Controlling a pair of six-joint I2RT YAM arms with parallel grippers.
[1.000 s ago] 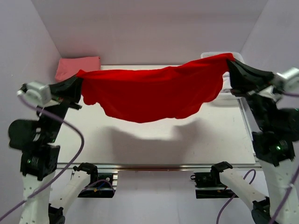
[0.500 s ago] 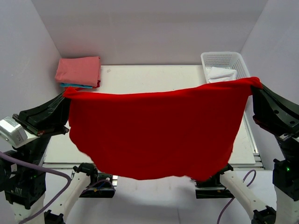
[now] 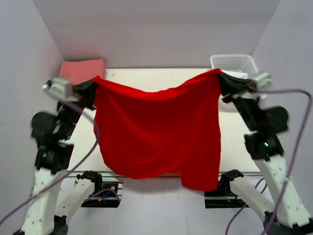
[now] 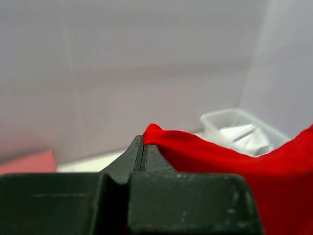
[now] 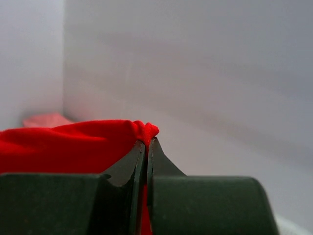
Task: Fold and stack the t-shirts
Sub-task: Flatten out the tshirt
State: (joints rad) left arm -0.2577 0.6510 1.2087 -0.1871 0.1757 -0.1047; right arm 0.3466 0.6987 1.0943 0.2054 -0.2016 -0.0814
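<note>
The red shirt (image 3: pixel 156 132) hung spread in the air between the two arms, above the white table (image 3: pixel 146 78). Its upper edge ran from one gripper to the other and sagged a little in the middle. The rest fell as a wide sheet toward the near edge of the table, with the lower right corner dropping further than the left. Holding it by two far-apart points of one edge probably served to let the cloth's own weight pull it flat, so that it could be laid down smooth for the first fold. Whether the bottom hem touched the table could not be told from the overhead view.

The left gripper (image 3: pixel 93 84) held the upper left corner. In its wrist view the left gripper (image 4: pixel 142 147) had its jaws pressed together with no gap, and a small peak of red cloth stood out just past the tips. The right gripper (image 3: pixel 221 78) held the opposite corner in the same way. In its wrist view the right gripper (image 5: pixel 146 144) showed only a thin slit between the jaws, filled with red cloth that bunched over the tips. Both were clamped tight on the shirt.

A folded pink shirt (image 3: pixel 80 71) lay at the far left corner of the table, partly hidden behind the left arm. A white basket (image 3: pixel 234 61) stood at the far right corner, behind the right gripper.
</note>
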